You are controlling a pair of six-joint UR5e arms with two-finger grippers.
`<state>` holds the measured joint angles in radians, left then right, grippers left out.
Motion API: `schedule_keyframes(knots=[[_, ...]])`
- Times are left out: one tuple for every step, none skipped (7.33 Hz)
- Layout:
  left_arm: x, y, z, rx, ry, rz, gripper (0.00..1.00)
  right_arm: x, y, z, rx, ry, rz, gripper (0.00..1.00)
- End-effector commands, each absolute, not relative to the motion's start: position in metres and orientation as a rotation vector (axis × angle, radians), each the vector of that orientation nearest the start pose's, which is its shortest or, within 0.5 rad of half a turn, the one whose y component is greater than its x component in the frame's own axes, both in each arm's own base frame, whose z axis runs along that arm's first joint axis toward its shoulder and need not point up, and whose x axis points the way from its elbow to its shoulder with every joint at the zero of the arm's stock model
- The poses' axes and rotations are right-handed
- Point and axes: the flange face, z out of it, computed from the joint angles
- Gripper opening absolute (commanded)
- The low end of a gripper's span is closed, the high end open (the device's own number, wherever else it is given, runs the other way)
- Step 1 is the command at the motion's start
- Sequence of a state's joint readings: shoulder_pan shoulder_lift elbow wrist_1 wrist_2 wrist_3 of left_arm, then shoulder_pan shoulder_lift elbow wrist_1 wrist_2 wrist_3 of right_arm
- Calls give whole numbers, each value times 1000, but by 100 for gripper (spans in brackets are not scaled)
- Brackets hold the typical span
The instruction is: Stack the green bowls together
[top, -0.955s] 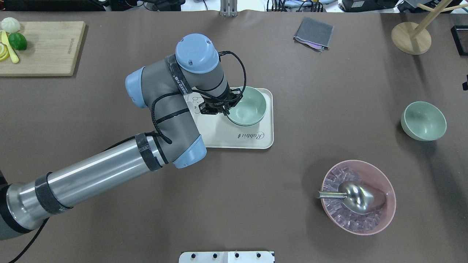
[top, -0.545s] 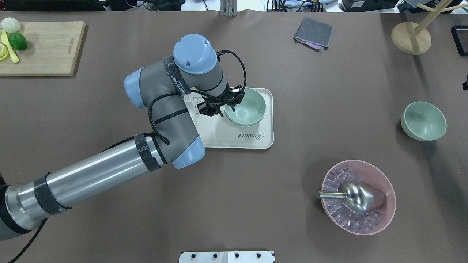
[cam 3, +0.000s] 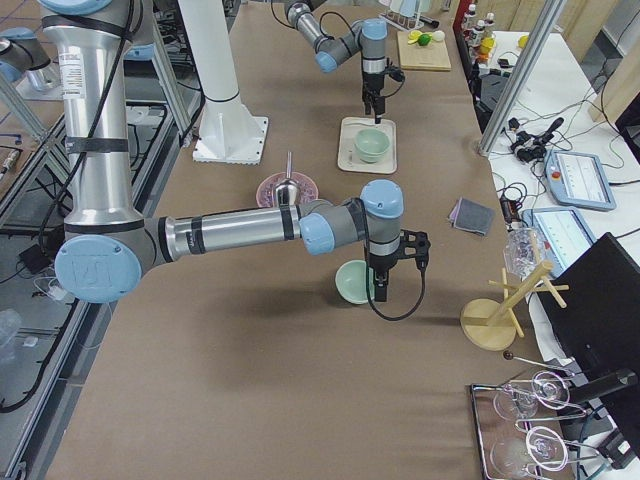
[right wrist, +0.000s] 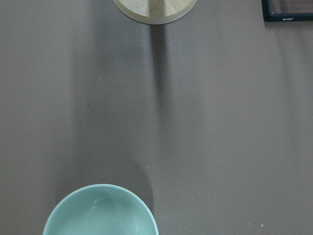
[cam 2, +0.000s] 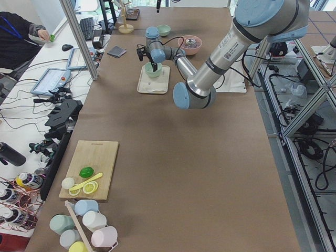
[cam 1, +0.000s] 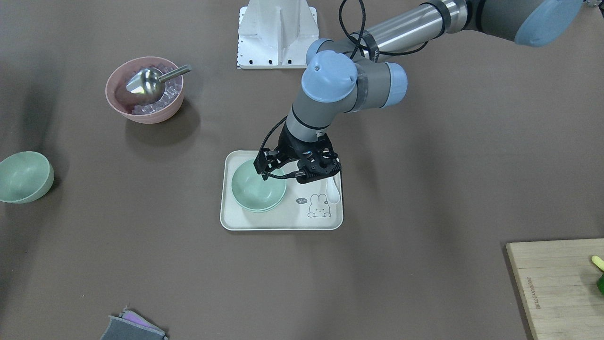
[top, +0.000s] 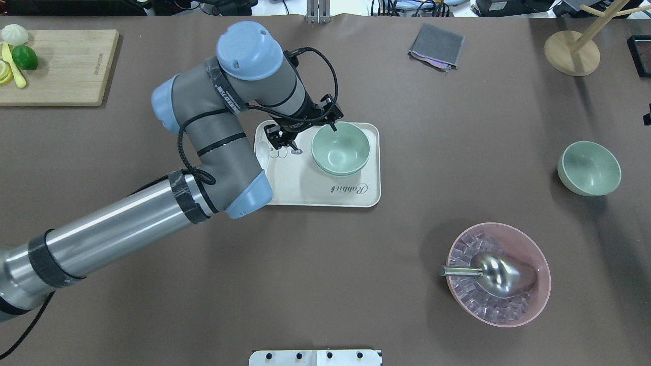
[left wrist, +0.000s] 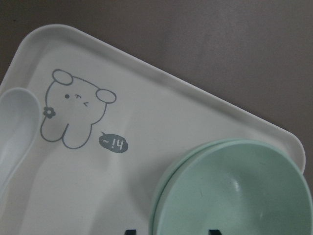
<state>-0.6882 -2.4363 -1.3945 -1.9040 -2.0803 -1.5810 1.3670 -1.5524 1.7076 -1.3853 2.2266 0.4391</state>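
Two pale green bowls (top: 339,148) sit nested on a cream tray (top: 351,195); both rims show in the left wrist view (left wrist: 234,196). My left gripper (top: 313,138) hangs open and empty just above the tray. It is beside the stack's rim, on the side of the rabbit drawing, and also shows in the front view (cam 1: 295,174). A third green bowl (top: 589,168) stands alone at the table's right, upright and empty. My right gripper (cam 3: 381,288) is next to that bowl (cam 3: 355,281); I cannot tell whether it is open or shut.
A white spoon (top: 262,152) lies on the tray's left part. A pink bowl (top: 498,274) with ice cubes and a metal scoop stands front right. A cutting board (top: 56,66) with fruit is far left, a grey cloth (top: 436,46) and a wooden stand (top: 572,51) at the back.
My left gripper has come off the nested bowls' rim, rising and moving back and to the left. The bowls stay on the tray.
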Motion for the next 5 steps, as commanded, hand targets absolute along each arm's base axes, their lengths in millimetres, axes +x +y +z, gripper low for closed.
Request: schedule_keyframes(knots=[[433,-555,197,-127,1137,-316,99,-41,-519,570,94,-715,122,100],[389,-555,232,-93,1110,-267,99,-52,-518,570,78,-717,122,100],[354,-554,254,-54,1057,-224,99,-60,-517,570,70,-718,110,100],[325,-554,265,-18,1011,-173,99,-65,-515,572,62,-720,101,100],[290,-555,295,22,972,-126,99,-68,-513,575,53,-719,95,99]])
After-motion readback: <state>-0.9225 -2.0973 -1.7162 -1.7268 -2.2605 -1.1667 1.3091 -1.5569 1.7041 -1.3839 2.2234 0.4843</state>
